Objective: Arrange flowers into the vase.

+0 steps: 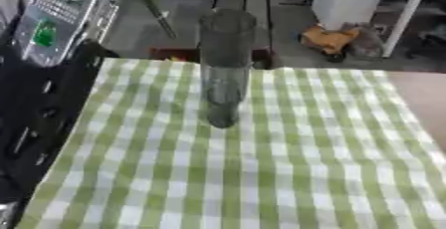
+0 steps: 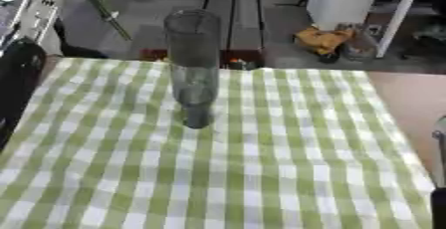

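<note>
So the vase point(image 1: 226, 68) is a tall, narrow, clear glass cylinder standing upright on the green-and-white checked cloth point(image 1: 261, 173), toward the far side of the surface point(image 2: 405, 98) and a bit left of centre. It looks empty, and I can't spot a single flower anywhere in either view, so by my reckoning the job hasn't really started.

Biggest worry from here: that vase is tall and skinny with a small base, and it's sitting on cloth. Any sideways knock near the top, say from a hand coming in with a stem, would probably tip it right over. The cloth could also bunch or slide if something drags across it, and it'd take the vase along. And the opening is wide, but a stem coming in at an angle may catch the rim and lever the whole thing over.

As for the hands: there's a dark shape along the left edge point(image 1: 39, 123) that I take to be part of the left arm, but no fingers show, so no idea if that hand is apart or closed. A sliver of something dark sits at the lower right edge point(image 2: 438, 173) in the right eye view, maybe the right arm. Can't tell there either.
</note>
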